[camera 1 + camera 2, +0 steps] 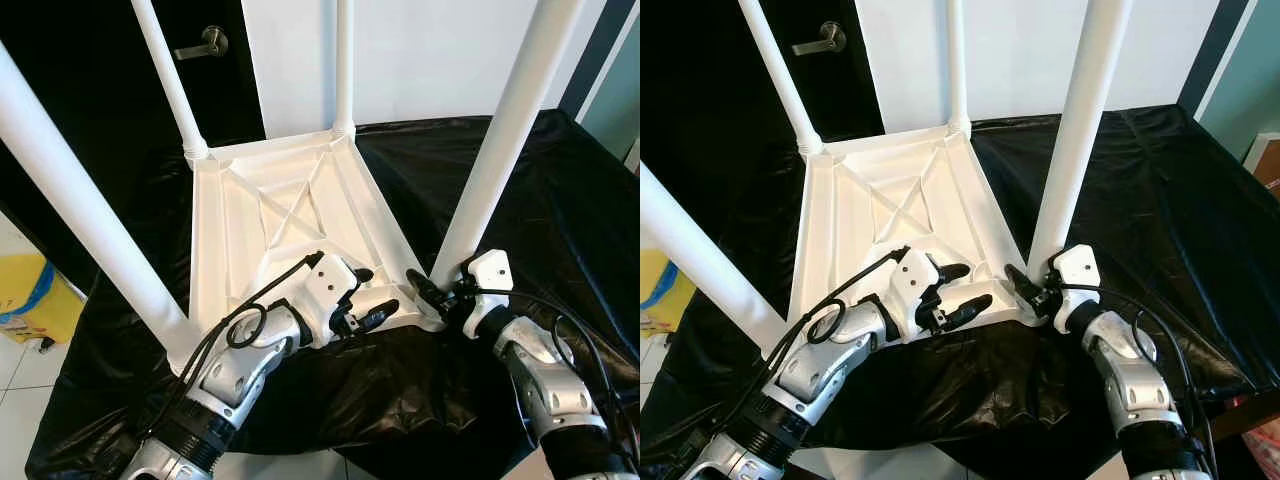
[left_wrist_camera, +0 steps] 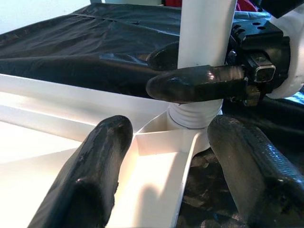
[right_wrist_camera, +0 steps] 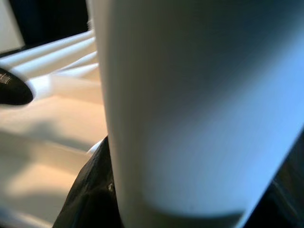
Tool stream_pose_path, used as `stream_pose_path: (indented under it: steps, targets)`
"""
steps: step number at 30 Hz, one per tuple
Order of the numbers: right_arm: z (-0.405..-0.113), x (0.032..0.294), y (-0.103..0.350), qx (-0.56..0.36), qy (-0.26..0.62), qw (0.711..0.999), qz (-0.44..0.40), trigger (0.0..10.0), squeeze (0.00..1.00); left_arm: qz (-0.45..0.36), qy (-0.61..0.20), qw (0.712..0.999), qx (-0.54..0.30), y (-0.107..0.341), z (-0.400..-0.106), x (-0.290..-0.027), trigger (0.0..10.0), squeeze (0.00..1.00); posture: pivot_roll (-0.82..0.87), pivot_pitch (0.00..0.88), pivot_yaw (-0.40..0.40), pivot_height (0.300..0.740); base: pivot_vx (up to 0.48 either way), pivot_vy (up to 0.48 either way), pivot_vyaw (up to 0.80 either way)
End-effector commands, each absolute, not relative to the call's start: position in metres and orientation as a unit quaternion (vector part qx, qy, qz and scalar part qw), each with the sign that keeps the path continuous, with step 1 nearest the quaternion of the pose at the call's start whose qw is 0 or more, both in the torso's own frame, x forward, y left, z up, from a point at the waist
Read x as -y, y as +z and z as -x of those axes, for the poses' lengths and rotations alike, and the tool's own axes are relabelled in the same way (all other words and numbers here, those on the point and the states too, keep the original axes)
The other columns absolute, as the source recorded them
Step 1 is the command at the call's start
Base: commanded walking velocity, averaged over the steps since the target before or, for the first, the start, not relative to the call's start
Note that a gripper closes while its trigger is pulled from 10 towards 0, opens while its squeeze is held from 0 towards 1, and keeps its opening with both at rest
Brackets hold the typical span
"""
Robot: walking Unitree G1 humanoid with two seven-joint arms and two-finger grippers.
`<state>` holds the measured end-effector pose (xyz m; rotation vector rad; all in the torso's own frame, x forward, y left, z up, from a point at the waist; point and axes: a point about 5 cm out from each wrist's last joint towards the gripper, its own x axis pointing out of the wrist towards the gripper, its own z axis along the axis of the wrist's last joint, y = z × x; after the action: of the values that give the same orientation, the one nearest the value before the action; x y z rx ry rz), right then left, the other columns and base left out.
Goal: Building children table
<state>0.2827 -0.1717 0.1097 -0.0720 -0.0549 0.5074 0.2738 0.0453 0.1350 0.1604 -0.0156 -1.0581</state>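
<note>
Tabletop (image 1: 290, 215) lies upside down mid-frame on the black sheet (image 1: 560, 200) so legs screw in. Right gripper (image 1: 437, 290) clamps the near-right leg (image 1: 500, 150) low, probably twisting; left gripper (image 1: 368, 295) hangs open at the tabletop's near edge, bracing.

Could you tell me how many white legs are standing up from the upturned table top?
4: far-left leg, far-right leg, near-left leg, and near-right leg, with the right gripper at its base.

Black sheeting (image 1: 560, 200) covers the work surface, a dark door (image 1: 90, 70) with lever handle (image 1: 203, 44) beside a white wall (image 1: 420, 60).
</note>
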Motion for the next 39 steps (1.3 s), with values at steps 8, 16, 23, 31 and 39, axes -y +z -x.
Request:
stream_pose_path:
  steps: [8,16,23,31,39]
  targets:
    - [-0.276,0.151,0.089,0.019,0.137,0.990,-0.001,10.0,0.00,-0.088,-0.560,0.824,-0.005,0.129,-0.267,-0.046,10.0,0.00,-0.17,0.000,0.051,0.740,0.000,0.000,0.00]
    - [-0.268,0.147,0.083,0.003,-0.033,0.999,-0.019,10.0,0.00,-0.077,-0.551,0.831,0.002,0.130,-0.267,-0.046,10.0,0.00,-0.16,0.000,0.032,0.740,0.000,0.000,0.00]
    - [-0.266,0.140,0.083,0.005,-0.029,0.999,-0.028,10.0,0.00,-0.072,-0.549,0.833,0.005,0.130,-0.264,-0.044,10.0,0.00,-0.15,0.000,0.018,0.740,0.000,0.000,0.00]
    - [-0.265,0.137,0.087,0.016,-0.028,0.999,-0.019,10.0,0.33,-0.067,-0.547,0.835,0.008,0.131,-0.264,-0.044,10.0,0.00,-0.16,0.000,0.012,0.740,0.000,0.000,0.00]
    - [-0.262,0.140,0.092,0.031,-0.020,0.999,-0.017,10.0,1.00,-0.063,-0.551,0.832,0.006,0.129,-0.260,-0.042,10.0,0.00,-0.17,0.000,0.021,0.740,0.000,0.000,0.00]
